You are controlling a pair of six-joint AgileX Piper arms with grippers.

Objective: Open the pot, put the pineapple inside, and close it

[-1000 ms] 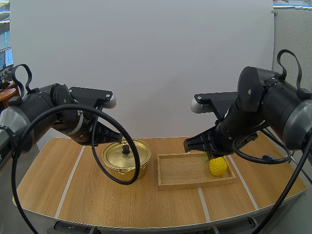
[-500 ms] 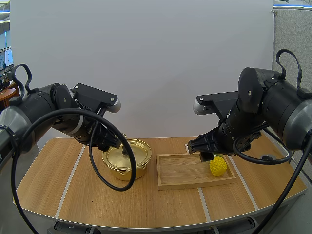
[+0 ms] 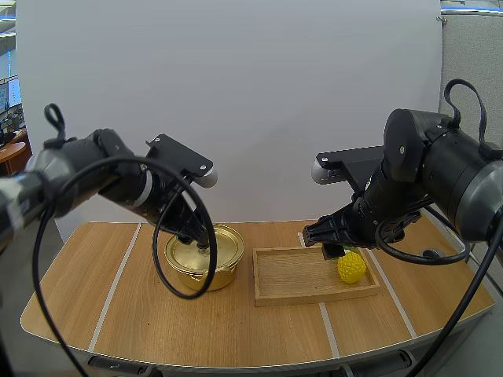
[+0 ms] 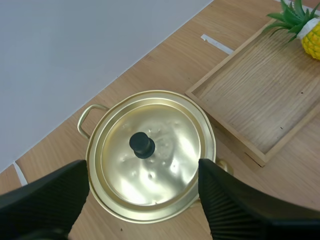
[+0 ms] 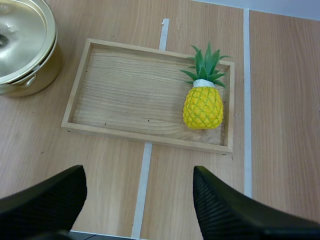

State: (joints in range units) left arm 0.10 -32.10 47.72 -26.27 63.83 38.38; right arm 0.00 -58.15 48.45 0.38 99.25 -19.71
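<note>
Evidently round golden pot point(image 3: 189, 273), knobbed lid point(image 4: 150, 167), seemingly dimpled

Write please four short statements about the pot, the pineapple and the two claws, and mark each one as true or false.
1. The lid sits on the pot. True.
2. The pineapple is inside the pot. False: it lies in the wooden tray.
3. The left claw is open over the lid. True.
4. The right claw grips the pineapple. False: it is open above the table and holds nothing.
</note>
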